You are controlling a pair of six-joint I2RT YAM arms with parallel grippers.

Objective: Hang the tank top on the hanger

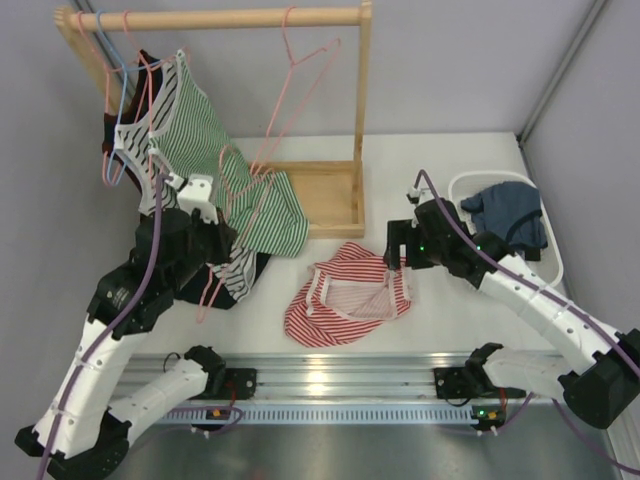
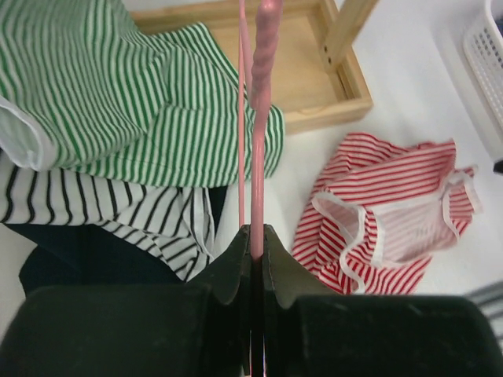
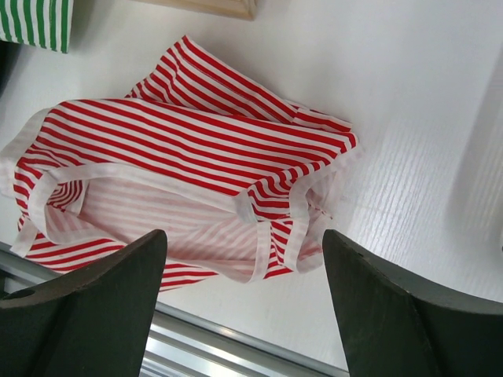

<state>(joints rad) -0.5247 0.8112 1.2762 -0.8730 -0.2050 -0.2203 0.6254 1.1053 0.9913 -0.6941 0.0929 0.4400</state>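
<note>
While left gripper (image 2: 257,236) clamps the hanger (image 2: 258,157) | tank top (image 1: 348,295) lies crumpled at its 3 o'clock | right gripper (image 3: 242,247) hovers above, spread wide (nothing held) | advice: pinch one layer of white neck trim, lift opening toward wire.

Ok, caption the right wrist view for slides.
Open right fingers hover over red-and-white striped tank top on white table.

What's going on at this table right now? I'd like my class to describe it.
The left pincer is shut on a pink wire hanger, holding it near the wooden rack. The red-and-white striped tank top lies crumpled on the white table. The right pincer hovers open right over it, gripping nothing. The top is not yet on the hanger.
</note>
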